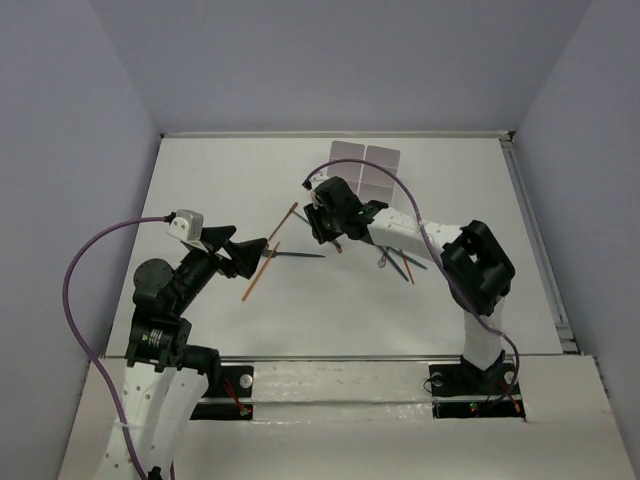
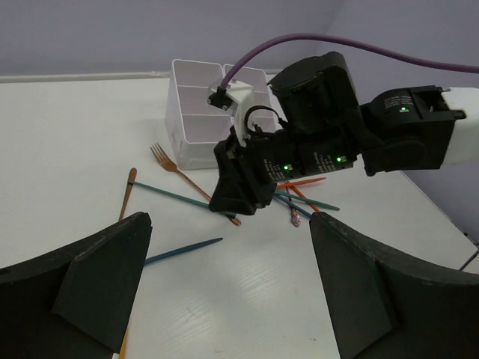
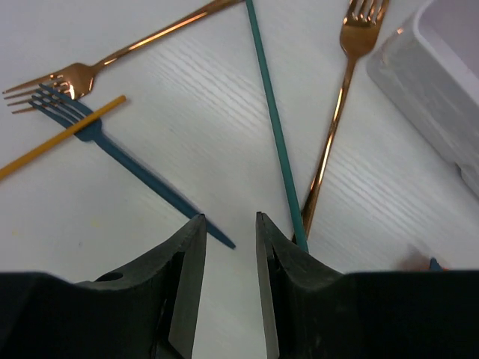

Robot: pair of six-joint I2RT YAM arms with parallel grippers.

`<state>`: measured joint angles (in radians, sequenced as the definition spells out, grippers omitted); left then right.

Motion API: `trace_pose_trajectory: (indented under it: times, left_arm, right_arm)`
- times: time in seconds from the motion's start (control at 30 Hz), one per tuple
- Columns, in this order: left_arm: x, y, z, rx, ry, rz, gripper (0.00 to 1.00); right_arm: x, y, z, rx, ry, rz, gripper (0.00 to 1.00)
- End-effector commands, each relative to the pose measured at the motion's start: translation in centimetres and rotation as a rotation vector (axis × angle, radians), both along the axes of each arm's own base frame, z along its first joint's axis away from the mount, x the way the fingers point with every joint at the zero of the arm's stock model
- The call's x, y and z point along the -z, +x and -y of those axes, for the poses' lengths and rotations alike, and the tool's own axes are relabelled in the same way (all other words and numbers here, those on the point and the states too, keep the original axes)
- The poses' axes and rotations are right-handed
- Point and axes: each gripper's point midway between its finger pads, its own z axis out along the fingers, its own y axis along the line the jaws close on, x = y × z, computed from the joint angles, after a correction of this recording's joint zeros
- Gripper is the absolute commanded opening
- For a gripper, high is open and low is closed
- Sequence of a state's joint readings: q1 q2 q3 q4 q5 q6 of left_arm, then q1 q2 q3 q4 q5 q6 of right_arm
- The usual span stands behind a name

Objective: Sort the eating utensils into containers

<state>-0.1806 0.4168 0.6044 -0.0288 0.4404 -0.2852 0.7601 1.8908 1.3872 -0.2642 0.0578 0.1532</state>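
I see left fingers (image 2: 97, 277) wide apart, empty; right fingers (image 3: 187, 284) narrowly apart, empty; teal handle (image 3: 273, 127) at their 1 o'clock.

Slightly parted gripper (image 3: 230, 218) over 5 utensils (image 3: 275, 127)

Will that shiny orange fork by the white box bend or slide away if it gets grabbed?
The orange fork looks thin yet lies straight, so it is probably stiff and light. Its glossy handle on the smooth table may slip or spin if nudged. Lying flat, it looks tricky to pinch.
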Motion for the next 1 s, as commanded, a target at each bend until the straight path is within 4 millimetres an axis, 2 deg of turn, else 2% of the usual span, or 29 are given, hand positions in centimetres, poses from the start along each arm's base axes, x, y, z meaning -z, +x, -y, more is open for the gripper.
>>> trace_pose_trajectory:
  times: [0.0,0.03,0.1,0.13,0.17,0.2,0.27,0.3,0.33,0.43,0.6,0.63,0.7,0.83,0.97]
  left_arm:
    - [-2.6,-0.3,-0.2,-0.001,-0.001,0.081,0.99]
    - [-2.6,-0.3,-0.2,-0.001,-0.001,0.082,0.99]
    - [-2.7,-0.3,-0.2,-0.002,-0.002,0.085,0.99]
    - [-2.7,-0.3,-0.1,0.001,-0.002,0.084,0.99]
    - [-2.7,-0.3,-0.2,-0.001,-0.002,0.084,0.99]
    - [-2.7,-0.3,-0.2,-0.001,-0.001,0.082,0.99]
    - [-2.6,-0.2,-0.1,-0.001,-0.001,0.079,0.99]
    - [-2.6,-0.2,-0.1,0.001,-0.001,0.081,0.99]
    - [-2.7,-0.2,-0.1,0.001,-0.001,0.081,0.99]
    - [-2.6,-0.1,-0.1,0.002,-0.001,0.079,0.99]
    - [-2.6,-0.2,0.1,0.012,-0.001,0.076,0.99]
    - [-2.6,-0.2,0.1,0.01,-0.001,0.076,0.99]
    - [-2.6,-0.2,0.1,0.012,-0.001,0.076,0.99]
    - [-2.6,-0.2,0.1,0.012,-0.001,0.076,0.99]
    - [-2.5,-0.1,0.1,0.012,0.001,0.074,0.99]
  right_arm:
    - [-1.4,3.1,-2.5,-0.037,-0.026,0.109,0.39]
    - [-1.1,4.0,-3.1,-0.037,-0.038,0.116,0.39]
    - [-0.5,4.4,-3.7,-0.056,-0.071,0.127,0.39]
    - [0.5,4.7,-3.8,-0.058,-0.092,0.118,0.39]
    - [0.7,4.9,-4.0,-0.063,-0.099,0.117,0.39]
    - [0.0,5.4,-4.6,-0.067,-0.088,0.128,0.39]
    - [0.2,5.9,-4.9,-0.089,-0.107,0.139,0.38]
    - [1.2,5.9,-5.1,-0.101,-0.12,0.12,0.38]
    - [0.7,6.4,-5.5,-0.104,-0.117,0.136,0.38]
    - [1.3,7.1,-6.2,-0.128,-0.135,0.137,0.38]
    - [2.2,8.1,-6.8,-0.122,-0.149,0.144,0.35]
    - [3.0,8.2,-6.9,-0.122,-0.158,0.135,0.35]
    - [2.8,8.7,-7.2,-0.115,-0.156,0.145,0.34]
    - [3.6,9.7,-6.8,-0.097,-0.152,0.13,0.34]
    - [4.8,9.9,-6.6,-0.098,-0.151,0.1,0.34]
